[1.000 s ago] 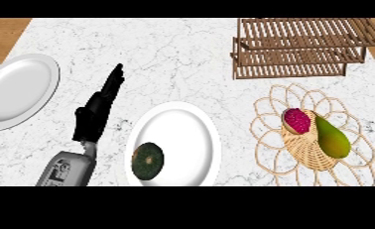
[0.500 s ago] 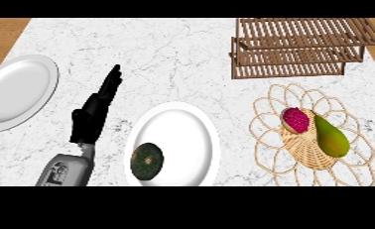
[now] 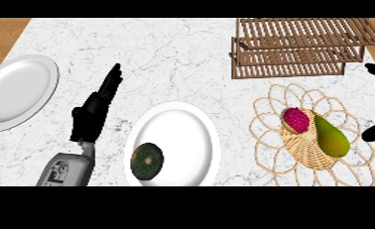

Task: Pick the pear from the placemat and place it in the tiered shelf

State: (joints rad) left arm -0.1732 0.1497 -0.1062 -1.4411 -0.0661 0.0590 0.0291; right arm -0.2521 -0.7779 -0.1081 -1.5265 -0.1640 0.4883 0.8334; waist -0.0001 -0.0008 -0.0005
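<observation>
Right hand (image 3: 370, 133) newly in view since half second ago: dark bits at your right edge, beside placemat (image 3: 304, 149). Open or closed, you can't tell. Left hand (image 3: 93, 110) unchanged over counter (image 3: 168, 54), fingers straight, together. Pear (image 3: 331, 136) lies on placemat, touching pink fruit (image 3: 296, 120); tiered shelf (image 3: 296, 47) behind, apart.

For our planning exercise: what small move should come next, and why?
Probably bring the right hand leftward over the pear: it lies untouched on the placemat, and that hand shows at the right edge, nearer than the left hand.
</observation>
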